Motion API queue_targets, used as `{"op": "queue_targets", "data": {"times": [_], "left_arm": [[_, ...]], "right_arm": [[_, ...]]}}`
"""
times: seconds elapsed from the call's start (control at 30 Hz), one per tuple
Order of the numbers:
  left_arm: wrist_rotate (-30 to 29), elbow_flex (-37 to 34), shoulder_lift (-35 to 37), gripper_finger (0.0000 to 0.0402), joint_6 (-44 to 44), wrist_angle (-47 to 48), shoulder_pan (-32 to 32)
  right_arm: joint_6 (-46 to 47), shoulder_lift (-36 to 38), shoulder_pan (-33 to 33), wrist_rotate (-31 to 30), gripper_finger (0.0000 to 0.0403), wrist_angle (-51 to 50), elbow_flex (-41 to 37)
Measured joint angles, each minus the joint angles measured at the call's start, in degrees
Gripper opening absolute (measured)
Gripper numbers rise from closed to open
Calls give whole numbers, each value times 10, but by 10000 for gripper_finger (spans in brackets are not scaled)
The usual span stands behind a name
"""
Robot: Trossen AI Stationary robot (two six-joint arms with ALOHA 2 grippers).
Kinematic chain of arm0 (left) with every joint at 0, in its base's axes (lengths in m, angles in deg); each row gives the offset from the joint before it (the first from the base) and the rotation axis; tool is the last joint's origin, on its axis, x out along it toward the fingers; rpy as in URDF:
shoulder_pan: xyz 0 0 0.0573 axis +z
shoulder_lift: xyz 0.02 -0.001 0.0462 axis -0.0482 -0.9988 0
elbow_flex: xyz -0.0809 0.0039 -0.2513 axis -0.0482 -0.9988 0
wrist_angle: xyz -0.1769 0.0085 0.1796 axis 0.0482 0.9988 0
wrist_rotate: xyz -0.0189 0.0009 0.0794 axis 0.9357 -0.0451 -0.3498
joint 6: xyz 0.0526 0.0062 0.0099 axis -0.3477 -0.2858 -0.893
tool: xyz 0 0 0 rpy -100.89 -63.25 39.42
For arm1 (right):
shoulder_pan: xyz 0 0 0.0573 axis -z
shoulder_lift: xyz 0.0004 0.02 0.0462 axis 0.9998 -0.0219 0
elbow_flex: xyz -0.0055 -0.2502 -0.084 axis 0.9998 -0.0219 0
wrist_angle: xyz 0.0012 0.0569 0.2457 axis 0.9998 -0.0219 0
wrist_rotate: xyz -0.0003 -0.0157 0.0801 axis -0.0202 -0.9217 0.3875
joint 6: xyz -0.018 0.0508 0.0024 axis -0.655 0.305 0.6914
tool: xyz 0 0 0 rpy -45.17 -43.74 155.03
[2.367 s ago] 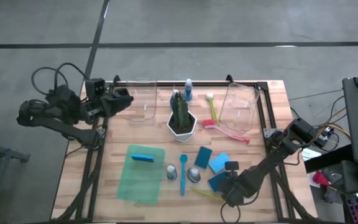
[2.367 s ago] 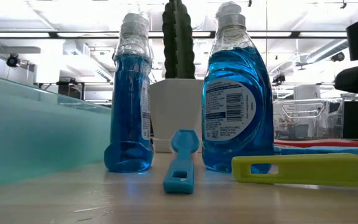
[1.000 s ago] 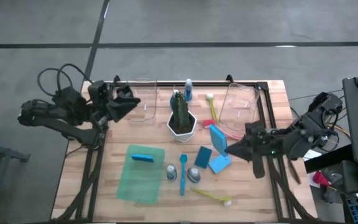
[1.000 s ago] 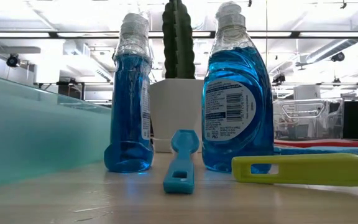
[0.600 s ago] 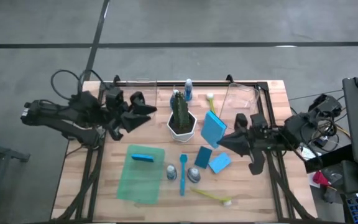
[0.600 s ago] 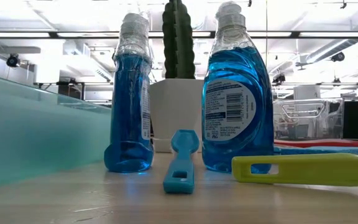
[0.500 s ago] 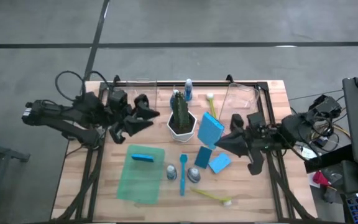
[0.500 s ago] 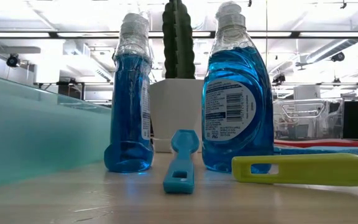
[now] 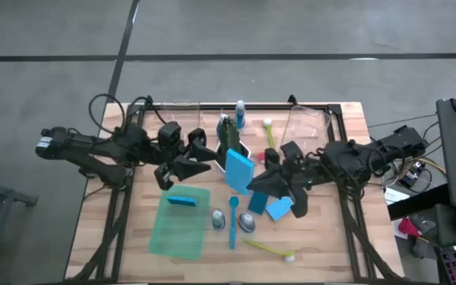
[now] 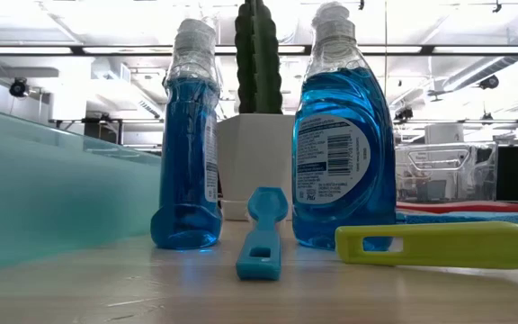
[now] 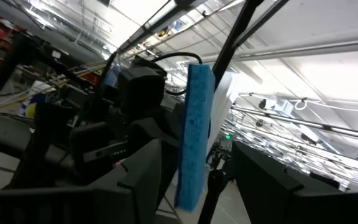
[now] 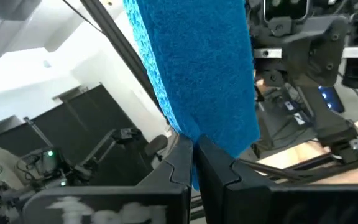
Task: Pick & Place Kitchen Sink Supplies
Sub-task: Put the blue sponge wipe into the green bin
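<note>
Flat light-blue rectangular sponge (image 9: 239,169) hangs upright above mid tabletop (image 9: 347,237) beside the cactus, pinched at its lower edge by the right end effector (image 9: 258,184), facing the spread left end effector (image 9: 200,156), just across from it

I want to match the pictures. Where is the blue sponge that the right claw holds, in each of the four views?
High view: the blue sponge stands above the table's middle, between both arms.
Low view: not in it.
Left wrist view: it stands on edge in the middle, seen nearly edge-on.
Right wrist view: it fills the upper middle, pinched by the shut right claw.
Shared landmark: the sponge itself, with the opposite arm behind it.
</note>
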Motion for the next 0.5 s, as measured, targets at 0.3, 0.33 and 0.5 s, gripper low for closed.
{"op": "queue_targets", "data": {"times": [0.3,0.33,0.5], "left_arm": [[8,7,-15,188,0,0,-3],[8,7,-17,188,1,0,-4],[16,7,-20,188,6,-2,-7]], "right_arm": [[7,-18,31,38,8,24,0],[7,-19,33,40,8,26,0],[20,-21,47,51,8,25,0]]}}
